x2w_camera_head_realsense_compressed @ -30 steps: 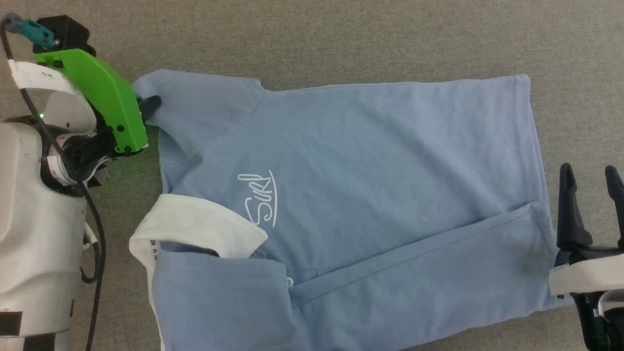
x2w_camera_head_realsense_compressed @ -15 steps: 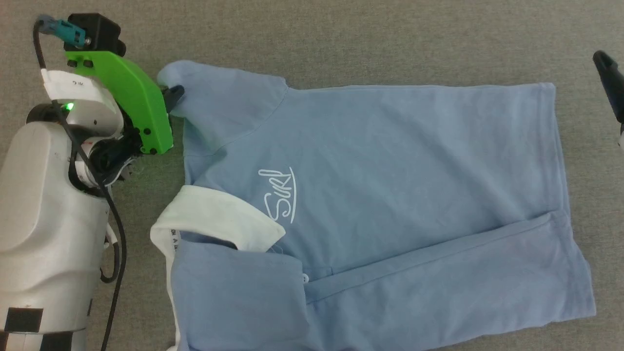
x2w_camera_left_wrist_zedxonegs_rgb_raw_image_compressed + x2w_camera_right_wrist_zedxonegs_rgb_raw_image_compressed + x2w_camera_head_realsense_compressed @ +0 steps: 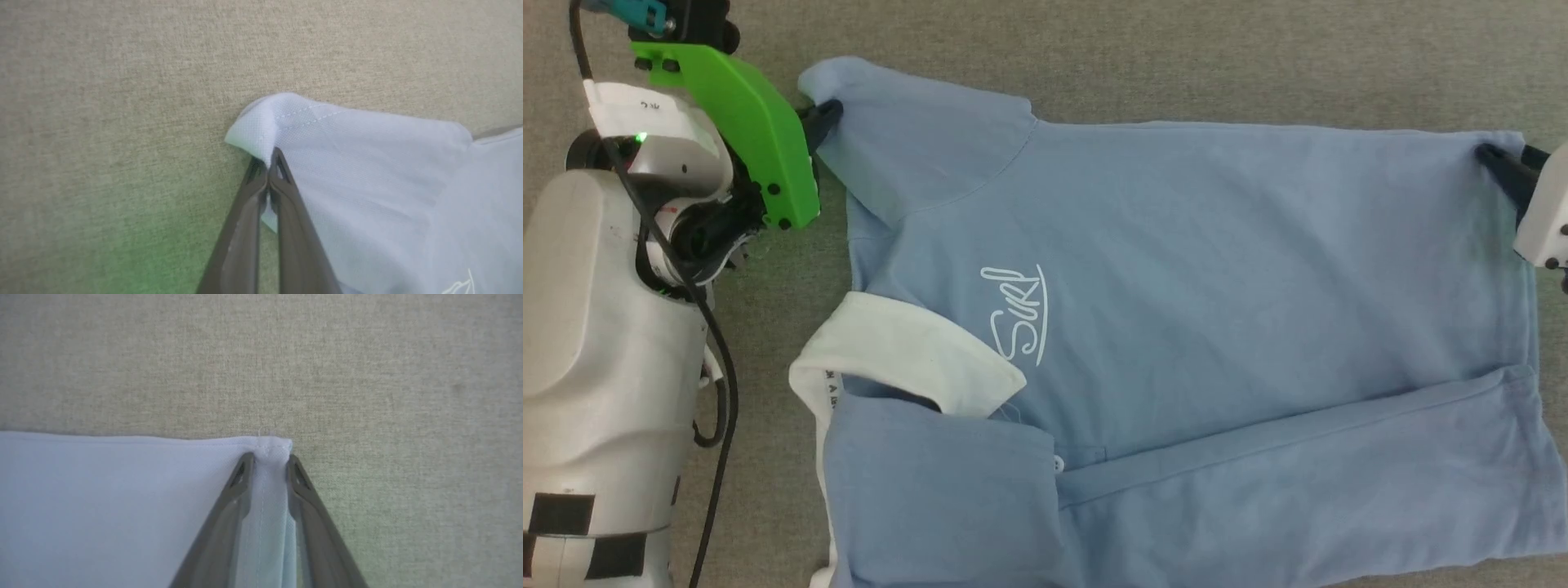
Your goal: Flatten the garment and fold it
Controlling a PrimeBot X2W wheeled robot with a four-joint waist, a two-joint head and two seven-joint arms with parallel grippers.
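Observation:
The light blue garment [image 3: 1176, 245] lies spread on the beige surface, front up, with its white collar [image 3: 898, 359] toward the left and a white script logo [image 3: 1017, 314] on the chest. Its near side is folded over along a diagonal crease. My left gripper [image 3: 821, 118] is shut on the edge of the far sleeve [image 3: 367, 163]; in the left wrist view the left gripper [image 3: 271, 157] pinches that hem. My right gripper [image 3: 1494, 159] is at the far hem corner. In the right wrist view the right gripper [image 3: 269, 457] straddles that corner of the garment [image 3: 122, 498], fingers still apart.
My pale left arm [image 3: 596, 343] with its green bracket [image 3: 735, 131] and a black cable stands along the left of the garment. Beige fabric surface [image 3: 1176, 57] stretches beyond the shirt's far edge.
My left gripper has shut on the sleeve edge. My right gripper has moved from the near right up to the far hem corner and narrowed around it. The head view has shifted.

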